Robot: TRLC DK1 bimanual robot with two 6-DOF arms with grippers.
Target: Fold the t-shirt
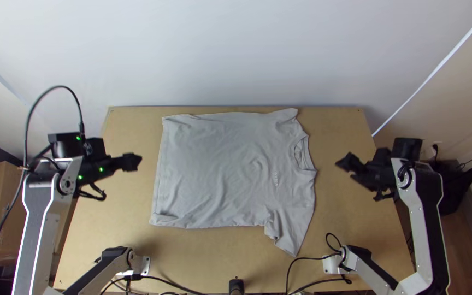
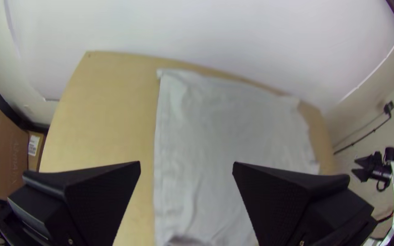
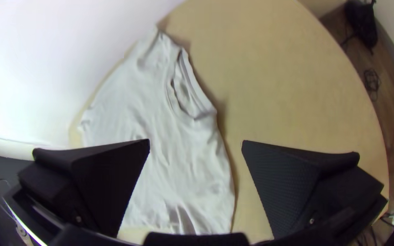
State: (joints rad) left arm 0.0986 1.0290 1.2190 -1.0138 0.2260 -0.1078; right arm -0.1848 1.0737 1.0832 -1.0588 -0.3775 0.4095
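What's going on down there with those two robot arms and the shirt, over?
Left gripper and right gripper open, empty. T-shirt spread flat, unfolded. Nothing seen lying on it.

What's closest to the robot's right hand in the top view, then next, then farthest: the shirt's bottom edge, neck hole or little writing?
1. Neck hole: the shirt's end facing the right hand.
2. Little writing: on the chest, farther in.
3. Bottom edge: the far end, on the left hand's side.
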